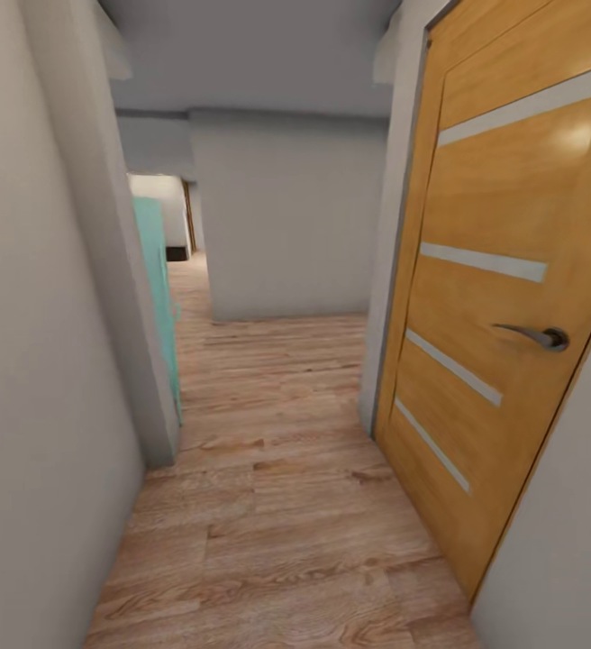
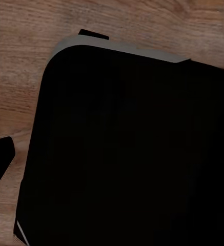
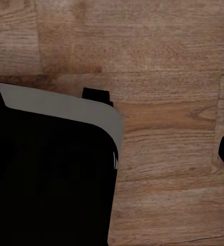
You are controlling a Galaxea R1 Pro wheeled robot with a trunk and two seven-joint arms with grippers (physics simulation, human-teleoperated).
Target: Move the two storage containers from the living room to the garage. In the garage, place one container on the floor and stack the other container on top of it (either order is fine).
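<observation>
- Jaws of both grippers cannot be judged: each wrist camera looks down past the robot's black base (image 2: 132, 154) to the floor, and whether the fingers stand apart or together is not clear.
- Storage containers are nowhere among what these pictures offer. By the task's wording they are thin-walled bins, so probably light and stiff yet slightly flexible; gripping a long rim or both end walls seems safest.
- Underfoot lies light wood-plank floor (image 1: 277, 505), smooth and level.
- Ahead runs a narrow corridor: pale walls (image 1: 43, 361), an orange wooden door (image 1: 503, 297) with a metal handle (image 1: 534, 335) at right, a teal panel (image 1: 156, 279) at left.
</observation>
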